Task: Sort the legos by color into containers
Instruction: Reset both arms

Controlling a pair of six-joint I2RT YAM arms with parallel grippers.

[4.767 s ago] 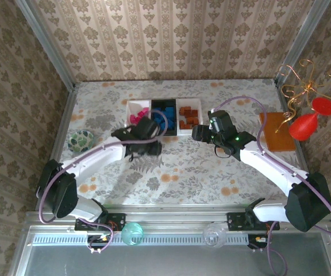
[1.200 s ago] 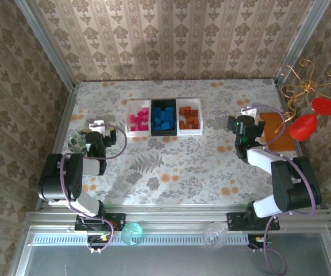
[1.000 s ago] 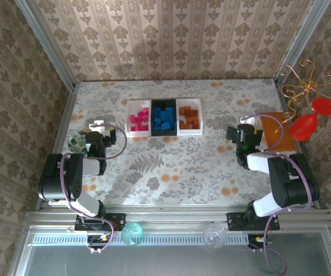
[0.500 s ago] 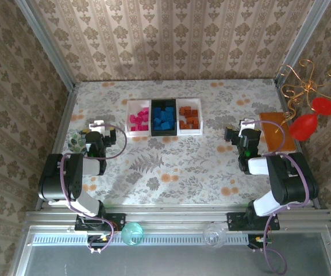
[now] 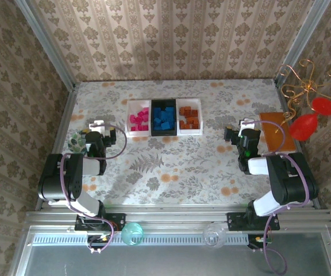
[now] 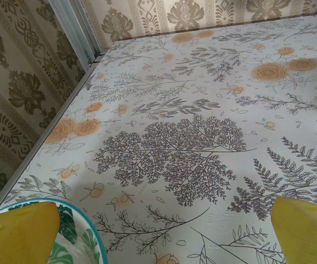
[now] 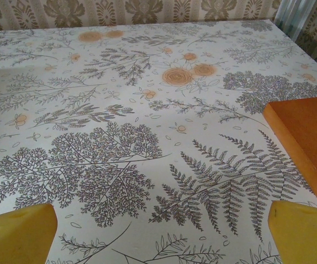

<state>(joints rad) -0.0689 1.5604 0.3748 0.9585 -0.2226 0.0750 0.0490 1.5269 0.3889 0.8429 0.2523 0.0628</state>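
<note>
Legos (image 5: 164,119): every brick you can see lies in the containers (image 5: 177,133), far centre of the table (image 5: 171,167).
Colour split: pink in the left white tray (image 5: 129,118), blue in the black tray (image 5: 164,102), orange-brown in the right white tray (image 5: 199,118).
Loose bricks: none that you can make out on the cloth.
Left gripper (image 5: 100,131): jaws wide apart, holding nothing; parked by the patterned bowl (image 5: 78,141).
Right gripper (image 5: 243,133): jaws wide apart, holding nothing; just beside the orange board (image 5: 277,131).
Bearing: the tray row lies between your two arms, ahead and inward of each, its long axis left to right.
Nearer arm: left, slightly, on the pink end.
Judgement: the sort looks finished, so no pick seems called for.
</note>
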